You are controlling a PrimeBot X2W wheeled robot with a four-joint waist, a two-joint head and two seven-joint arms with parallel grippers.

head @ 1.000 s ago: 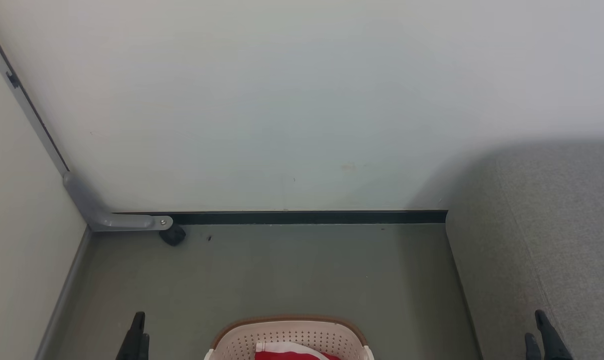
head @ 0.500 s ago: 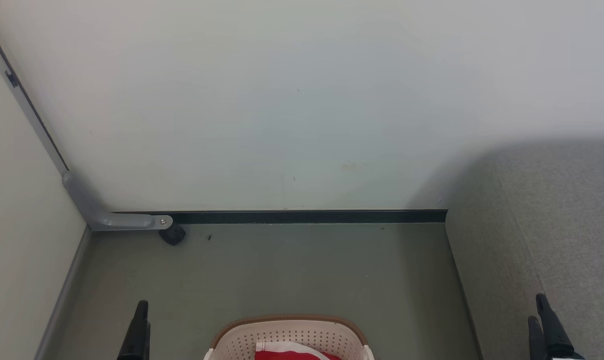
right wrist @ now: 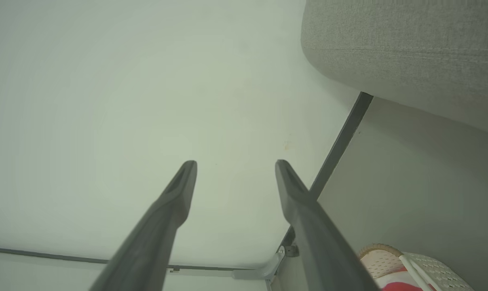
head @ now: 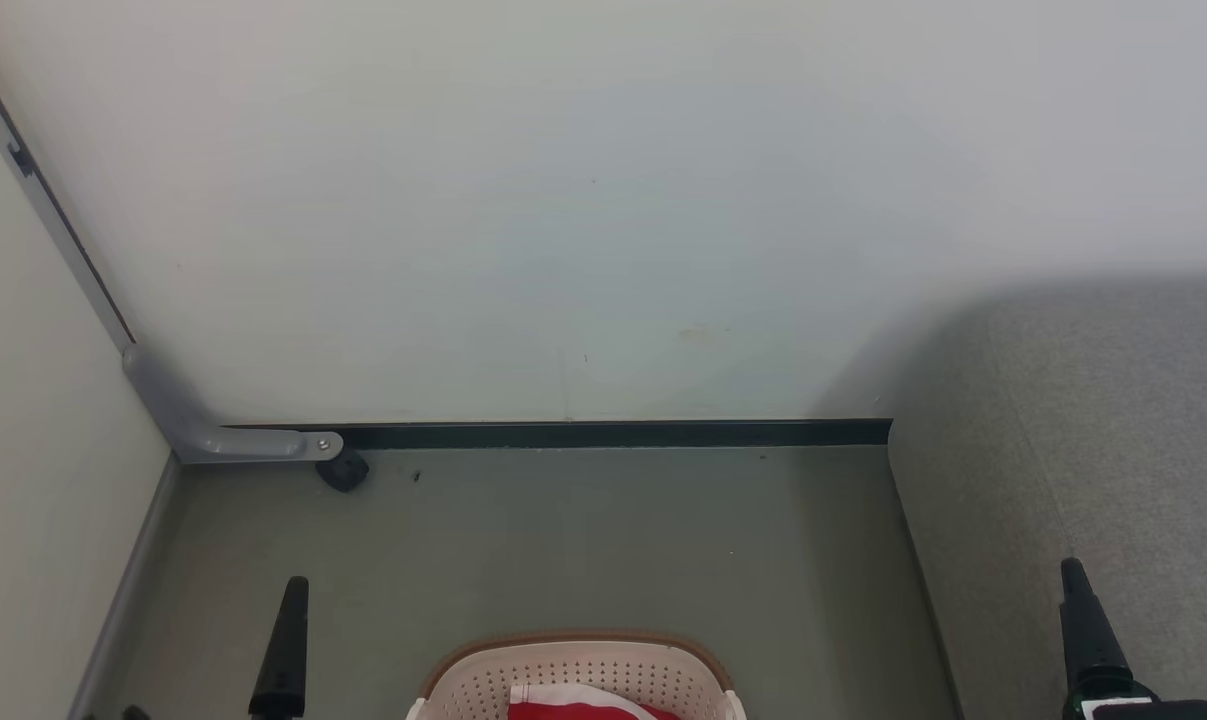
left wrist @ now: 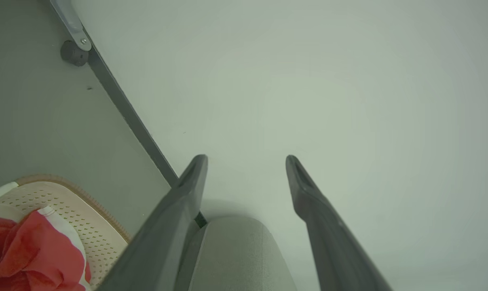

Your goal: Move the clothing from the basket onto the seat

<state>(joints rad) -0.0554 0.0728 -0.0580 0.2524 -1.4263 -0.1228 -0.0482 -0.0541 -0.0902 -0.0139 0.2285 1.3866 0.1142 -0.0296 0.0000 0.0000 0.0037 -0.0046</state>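
The cream basket [head: 575,672] with a brown rim stands on the floor at the bottom centre of the head view, red and white clothing [head: 583,706] inside it. The left wrist view shows the basket [left wrist: 82,222] and clothing [left wrist: 29,258] at lower left. The grey seat [head: 1103,440] fills the right side. My left gripper [head: 288,630] rises left of the basket, and its wrist view shows it open [left wrist: 247,161] and empty. My right gripper [head: 1081,610] stands in front of the seat, open [right wrist: 235,166] and empty.
A pale wall [head: 603,200] closes off the far side, with a dark skirting strip [head: 613,434]. A grey metal bracket [head: 223,435] and a round dark stopper [head: 343,470] sit in the left corner. Grey floor [head: 563,540] lies between the basket and wall.
Both grippers have risen higher into the head view, fingers reaching further up. The basket, clothing and seat stay where they were.
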